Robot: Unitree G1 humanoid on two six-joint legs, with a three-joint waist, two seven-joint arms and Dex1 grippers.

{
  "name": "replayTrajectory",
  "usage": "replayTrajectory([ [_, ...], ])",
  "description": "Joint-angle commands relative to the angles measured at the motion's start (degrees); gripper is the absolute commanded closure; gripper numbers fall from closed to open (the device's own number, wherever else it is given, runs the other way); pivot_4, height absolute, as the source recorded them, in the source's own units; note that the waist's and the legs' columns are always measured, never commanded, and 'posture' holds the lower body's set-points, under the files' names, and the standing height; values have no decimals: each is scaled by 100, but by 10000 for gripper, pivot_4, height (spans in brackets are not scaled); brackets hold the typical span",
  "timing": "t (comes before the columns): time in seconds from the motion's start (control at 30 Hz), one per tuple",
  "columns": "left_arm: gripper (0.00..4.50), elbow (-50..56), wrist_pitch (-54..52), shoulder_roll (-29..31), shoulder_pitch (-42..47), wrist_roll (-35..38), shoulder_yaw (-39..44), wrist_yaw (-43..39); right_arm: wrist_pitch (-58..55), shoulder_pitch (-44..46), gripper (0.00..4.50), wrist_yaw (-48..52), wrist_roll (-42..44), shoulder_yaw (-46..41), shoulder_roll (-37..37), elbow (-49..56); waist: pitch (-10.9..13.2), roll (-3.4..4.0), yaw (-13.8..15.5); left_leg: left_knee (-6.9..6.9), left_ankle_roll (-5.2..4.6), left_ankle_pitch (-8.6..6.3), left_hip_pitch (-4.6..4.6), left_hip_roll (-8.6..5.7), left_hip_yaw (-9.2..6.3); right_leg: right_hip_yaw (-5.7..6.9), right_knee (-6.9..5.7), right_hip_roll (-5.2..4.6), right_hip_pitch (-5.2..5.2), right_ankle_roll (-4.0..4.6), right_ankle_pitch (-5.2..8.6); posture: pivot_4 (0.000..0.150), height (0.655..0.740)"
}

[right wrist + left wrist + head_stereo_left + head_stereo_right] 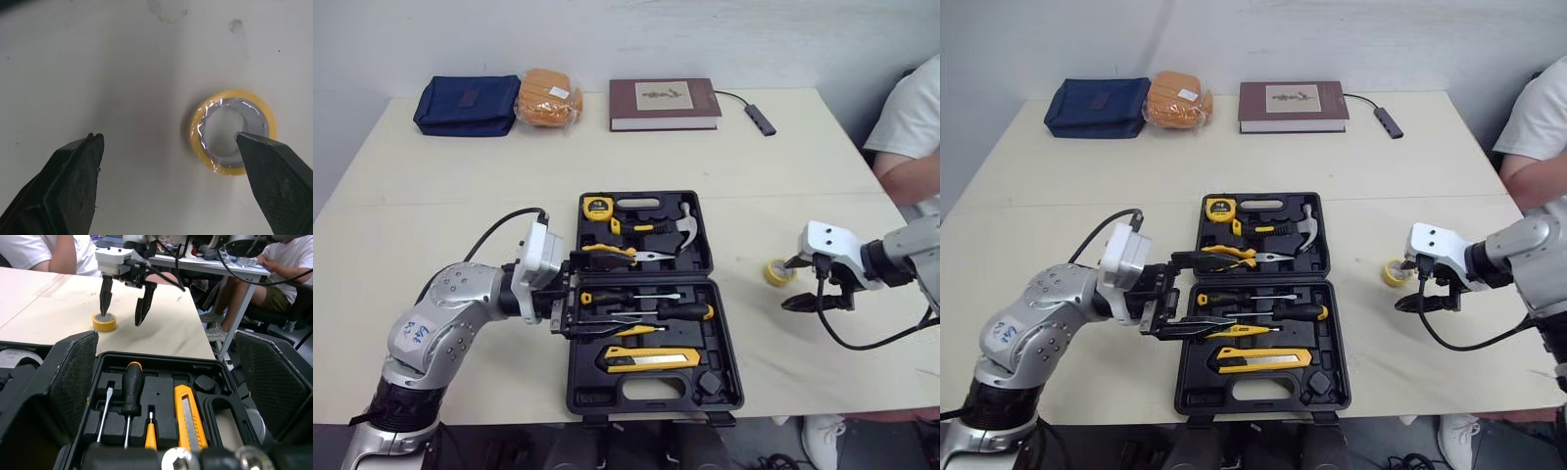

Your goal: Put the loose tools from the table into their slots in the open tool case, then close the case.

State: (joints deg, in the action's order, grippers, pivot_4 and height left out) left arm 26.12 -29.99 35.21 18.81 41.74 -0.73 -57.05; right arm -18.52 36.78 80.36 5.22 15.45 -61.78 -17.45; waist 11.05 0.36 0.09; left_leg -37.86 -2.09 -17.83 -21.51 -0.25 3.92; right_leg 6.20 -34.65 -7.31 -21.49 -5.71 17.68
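The black tool case (724, 392) lies open at the table's front centre. It holds a tape measure (598, 207), a hammer (680, 225), pliers (612, 255), a screwdriver (675, 309) and a yellow utility knife (651, 358). My left gripper (592, 296) is open over the case's left edge, with nothing between its fingers. A yellow tape roll (775, 272) lies loose on the table to the right of the case. My right gripper (790, 284) hangs open just above it. One fingertip (264, 166) is over the roll's hole (195, 134), the other out to the side.
Along the far edge lie a navy pouch (467, 104), an orange packet (548, 98), a brown book (664, 103) and a small cabled adapter (761, 118). A person (911, 137) sits at the right end of the table.
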Motion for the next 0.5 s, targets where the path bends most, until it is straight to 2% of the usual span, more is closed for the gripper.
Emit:
replayTrajectory([
  [0.03,326,222,2,-3,5,49,2,48,57,160,0,139,-163,-38,35,-128,0,0,3,-1,0,0,0,0,0,0,-1,1,0,0,0,1500,7400],
  [0.27,326,227,-20,36,65,58,35,59,136,317,0,247,-452,35,227,-352,0,0,3,-9,0,0,-1,0,0,0,-6,1,1,0,0,1500,7400],
  [0.3,0,228,-14,36,66,52,34,58,140,318,5193,250,-480,28,231,-355,0,0,3,-9,0,0,-1,0,-1,1,-6,2,1,0,0,1500,7400],
  [0.4,0,224,-1,33,77,37,23,40,202,304,15760,257,-598,41,233,-416,0,0,5,-9,0,0,-1,1,-1,1,-6,2,1,0,0,1500,7400],
  [0.5,0,229,-3,30,99,52,8,9,343,287,31061,253,-690,34,245,-475,0,0,10,-9,0,0,-1,0,-1,1,-6,2,1,0,0,1500,7400],
])
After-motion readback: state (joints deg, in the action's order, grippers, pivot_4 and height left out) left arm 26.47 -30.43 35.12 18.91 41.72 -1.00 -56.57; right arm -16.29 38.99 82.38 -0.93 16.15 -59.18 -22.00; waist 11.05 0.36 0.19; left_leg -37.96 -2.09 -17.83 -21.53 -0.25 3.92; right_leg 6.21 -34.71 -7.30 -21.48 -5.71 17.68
